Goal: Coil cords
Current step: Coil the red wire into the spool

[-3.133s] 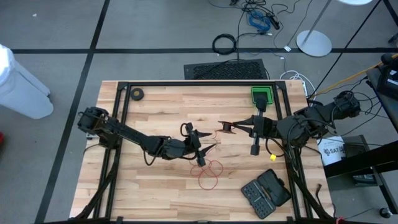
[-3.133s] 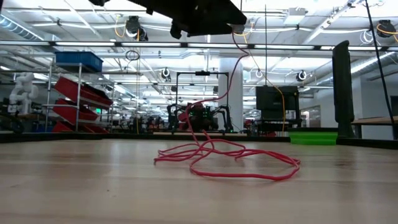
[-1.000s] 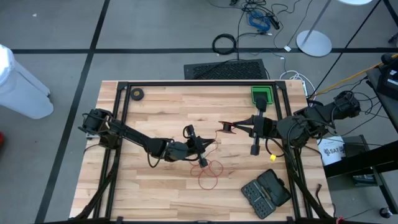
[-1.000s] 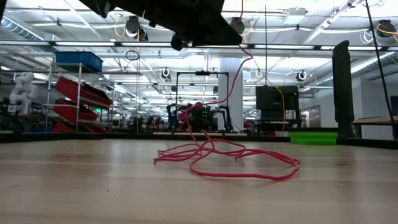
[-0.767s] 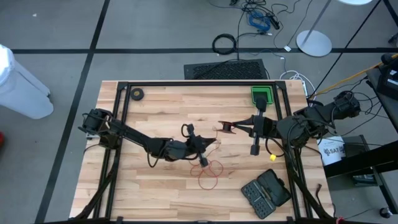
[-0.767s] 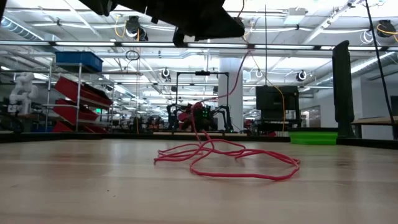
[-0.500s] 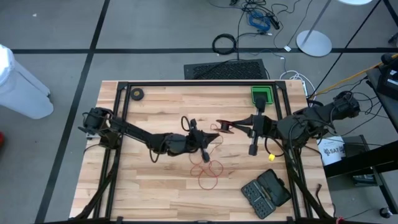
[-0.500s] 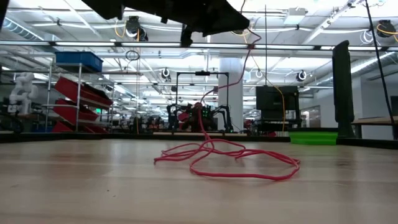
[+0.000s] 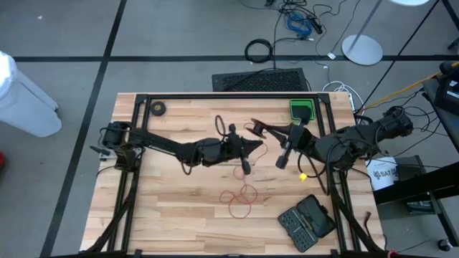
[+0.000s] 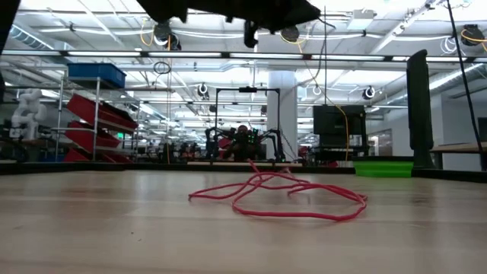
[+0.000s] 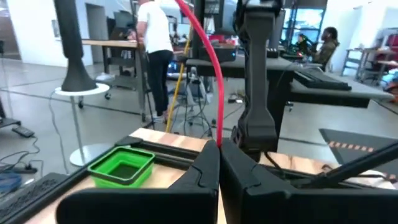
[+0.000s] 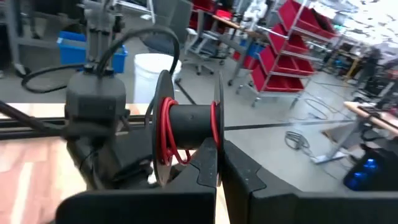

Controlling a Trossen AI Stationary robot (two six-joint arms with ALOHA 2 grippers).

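Above the middle of the wooden table (image 9: 172, 201), the left gripper (image 9: 252, 145) is pressed together on the red cord (image 10: 281, 199), the strand rising from between its closed fingers (image 11: 205, 171) in the left wrist view; just beside it, toward the table's far edge, the right gripper (image 9: 259, 129) pinches the black reel (image 12: 186, 127), its jaws shut on the spool, with several turns of red cord wound around the hub; the two grippers sit close together, both raised off the surface; the rest of the cord lies slack on the boards nearer the front edge, in loose overlapping loops (image 9: 240, 197), seen from table height as a low red tangle; a green bin (image 9: 302, 110) stands at the far right of the table, a small black roll (image 9: 158, 108) at the far left corner, a black case (image 9: 306, 222) near the front right; people (image 11: 155, 50) stand and sit among workbenches in the room beyond.
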